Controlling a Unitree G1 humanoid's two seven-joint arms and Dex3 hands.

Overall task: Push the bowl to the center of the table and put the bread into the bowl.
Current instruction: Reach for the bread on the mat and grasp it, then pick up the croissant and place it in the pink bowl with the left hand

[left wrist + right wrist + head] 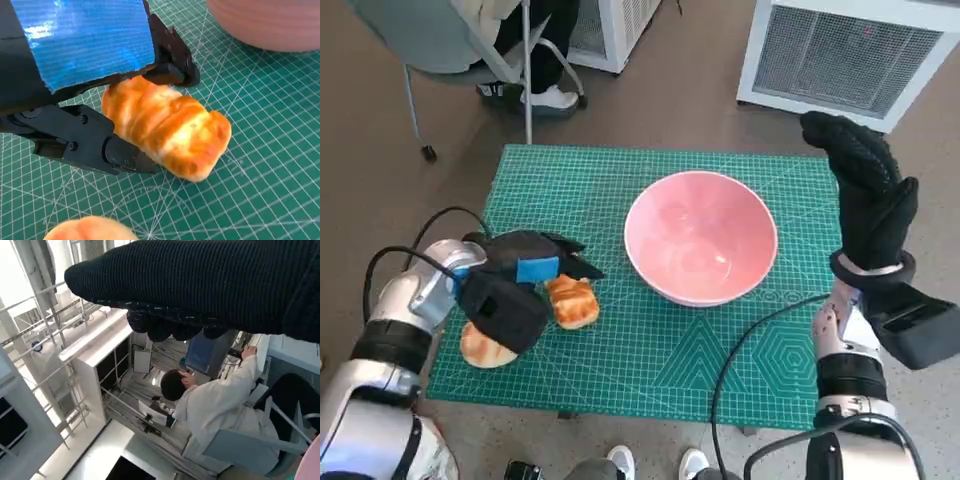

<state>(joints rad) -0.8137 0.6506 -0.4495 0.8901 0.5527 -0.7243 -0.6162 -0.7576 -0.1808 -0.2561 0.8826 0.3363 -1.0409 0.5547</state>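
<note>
The pink bowl (700, 237) stands empty near the middle of the green cutting mat (620, 180); its outer wall (270, 25) also shows in the left wrist view. A golden twisted bread (572, 301) (167, 132) lies on the mat left of the bowl. My left hand (518, 282) is open around it, black fingers (172, 62) on one side and the thumb (95, 145) on the other. A second, round bread (485, 348) (90, 229) lies beside that hand, partly hidden under it. My right hand (860, 190) is raised over the mat's right edge, fingers straight, holding nothing.
A chair (450, 50) and a person's legs (535, 60) stand beyond the far left of the table. White grilled units (850, 50) stand beyond the far right. Feet (620, 462) show at the near edge. A seated person (215, 405) shows in the right wrist view.
</note>
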